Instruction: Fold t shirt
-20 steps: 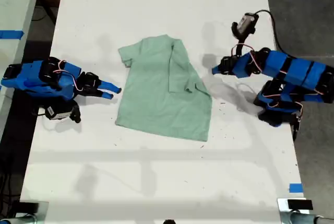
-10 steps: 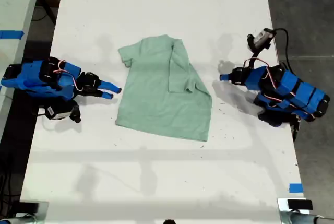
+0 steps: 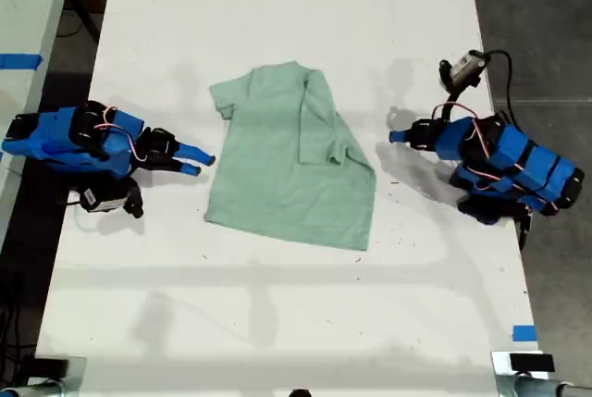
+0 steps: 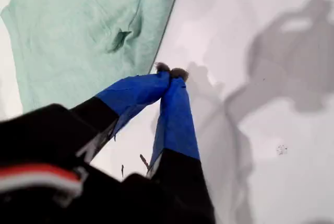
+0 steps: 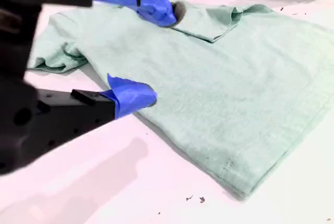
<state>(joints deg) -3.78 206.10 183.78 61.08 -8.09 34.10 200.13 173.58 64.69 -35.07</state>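
Nearest the exterior camera, the lower third of the white counter [image 3: 277, 323] lies bare. At mid-frame sits the small pale mint-green cotton t shirt [image 3: 287, 161], with the sleeve and side towards the exterior view's right already folded in over the body and the other short sleeve spread flat.

My second gripper [image 5: 143, 51], at the exterior view's left, hangs just beside the shirt's unfolded edge with its blue jaws parted, holding nothing. My first gripper [image 4: 169, 72], at the exterior view's right, has its jaws pressed together on nothing, apart from the cloth.

I judge one side fold done – the next move calls for my second gripper to pinch the near sleeve edge and carry it across.

The collar is hard to make out, and the bulk of both arms hides the counter beneath them.
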